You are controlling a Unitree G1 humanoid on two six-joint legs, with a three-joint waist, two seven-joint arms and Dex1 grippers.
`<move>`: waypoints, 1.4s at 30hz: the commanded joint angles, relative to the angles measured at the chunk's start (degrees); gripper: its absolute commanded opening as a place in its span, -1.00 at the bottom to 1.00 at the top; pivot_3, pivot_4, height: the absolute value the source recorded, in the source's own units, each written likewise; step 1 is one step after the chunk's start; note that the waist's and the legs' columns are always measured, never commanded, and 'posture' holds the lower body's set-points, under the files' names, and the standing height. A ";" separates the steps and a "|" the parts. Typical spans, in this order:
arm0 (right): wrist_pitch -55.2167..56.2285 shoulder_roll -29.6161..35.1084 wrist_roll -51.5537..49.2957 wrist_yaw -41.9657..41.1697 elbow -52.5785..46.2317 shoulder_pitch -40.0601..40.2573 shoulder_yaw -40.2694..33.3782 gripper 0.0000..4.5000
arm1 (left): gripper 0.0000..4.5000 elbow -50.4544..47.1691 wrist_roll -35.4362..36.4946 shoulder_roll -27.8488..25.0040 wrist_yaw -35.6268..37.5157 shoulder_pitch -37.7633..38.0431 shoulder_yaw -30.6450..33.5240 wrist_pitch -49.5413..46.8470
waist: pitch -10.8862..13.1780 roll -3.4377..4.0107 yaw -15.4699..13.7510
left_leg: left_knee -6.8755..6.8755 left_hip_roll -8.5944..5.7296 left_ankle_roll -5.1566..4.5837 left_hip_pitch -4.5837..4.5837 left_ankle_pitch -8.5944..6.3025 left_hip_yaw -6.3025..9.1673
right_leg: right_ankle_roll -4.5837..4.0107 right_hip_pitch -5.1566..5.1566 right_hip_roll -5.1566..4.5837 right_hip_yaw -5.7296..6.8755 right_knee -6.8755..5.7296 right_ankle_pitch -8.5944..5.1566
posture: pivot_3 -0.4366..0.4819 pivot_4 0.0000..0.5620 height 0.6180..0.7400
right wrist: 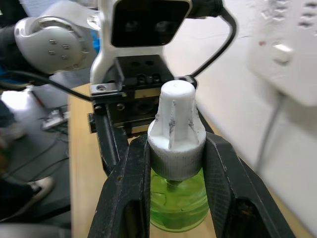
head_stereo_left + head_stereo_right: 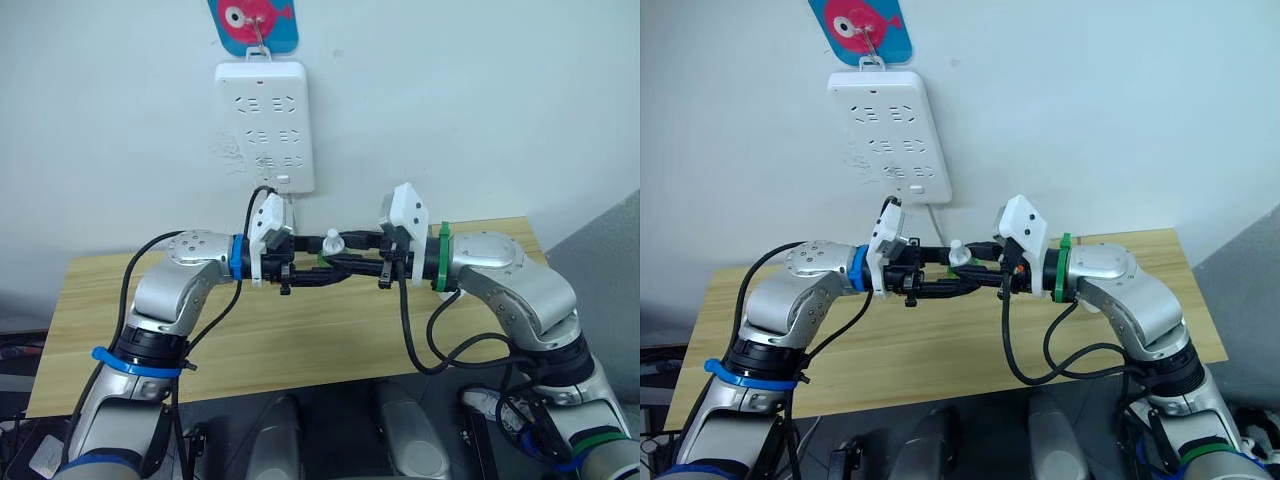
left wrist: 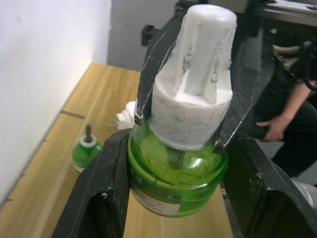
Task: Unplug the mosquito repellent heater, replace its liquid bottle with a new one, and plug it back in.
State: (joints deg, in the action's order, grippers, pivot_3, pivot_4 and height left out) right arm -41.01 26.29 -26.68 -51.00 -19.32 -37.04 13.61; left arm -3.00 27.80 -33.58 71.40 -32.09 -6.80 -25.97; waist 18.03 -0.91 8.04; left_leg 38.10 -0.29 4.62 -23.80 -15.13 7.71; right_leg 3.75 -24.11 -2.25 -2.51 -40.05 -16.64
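The heater (image 3: pixel 125 115) lies on the wooden table (image 3: pixel 99 96) near the wall, seen small and partly hidden behind the left gripper's finger in the left wrist view, with an uncapped green bottle (image 3: pixel 85 150) standing beside it. A second green bottle (image 3: pixel 173 173) with a white ribbed cap (image 3: pixel 198 74) is held in the air between the two arms, in front of the wall. The left gripper (image 3: pixel 173 183) is clamped on the bottle's green body, a black finger on each side. The right gripper (image 1: pixel 176 163) is clamped on the cap's lower band, its fingers pressed against both sides. The two grippers meet nose to nose above the table's far edge. A white power strip (image 2: pixel 265 125) hangs on the wall above them, under a blue hook plate (image 2: pixel 253 25). A person's hand (image 3: pixel 272 130) shows beyond the grippers.
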 commanded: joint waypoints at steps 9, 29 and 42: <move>17.85 2.60 3.10 -29.55 16.41 -14.93 7.09 -0.53 | -0.01 -4.48 0.07 -1.72 2.57 0.44 -0.39 1.49 | 0.00 0.00 -0.02 | 0.05 0.01 -0.01 0.03 0.01 0.02 | 0.00 0.01 0.01 0.03 -0.06 0.00 | -0.34 -0.18 0.91; -2.12 -6.71 8.16 18.50 -16.82 8.82 -1.02 0.56 | -0.01 -3.22 -4.54 2.99 -8.25 2.13 0.15 6.38 | -0.21 -0.04 0.00 | 0.13 -0.04 0.05 0.11 0.12 -0.02 | -0.01 -0.17 -0.03 -0.11 -0.77 0.00 | -0.42 -0.18 0.91; 0.79 -7.75 8.86 19.22 -12.56 9.29 1.59 -0.50 | -0.01 -3.94 -4.23 3.52 -8.84 2.61 0.80 6.44 | -0.98 -0.22 -0.16 | 0.03 -0.06 0.22 0.11 0.32 0.08 | -0.03 -0.16 -0.01 -0.04 -0.74 0.02 | -0.36 -0.19 0.91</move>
State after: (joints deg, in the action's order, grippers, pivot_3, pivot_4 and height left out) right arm -41.48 17.92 -16.94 -30.19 -30.98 -28.04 15.64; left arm -4.74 22.86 -29.95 62.72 -29.74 -7.02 -20.51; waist 17.05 -1.13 7.89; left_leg 38.14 -0.35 4.83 -23.69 -14.83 7.79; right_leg 3.72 -24.27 -2.26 -2.56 -40.80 -16.62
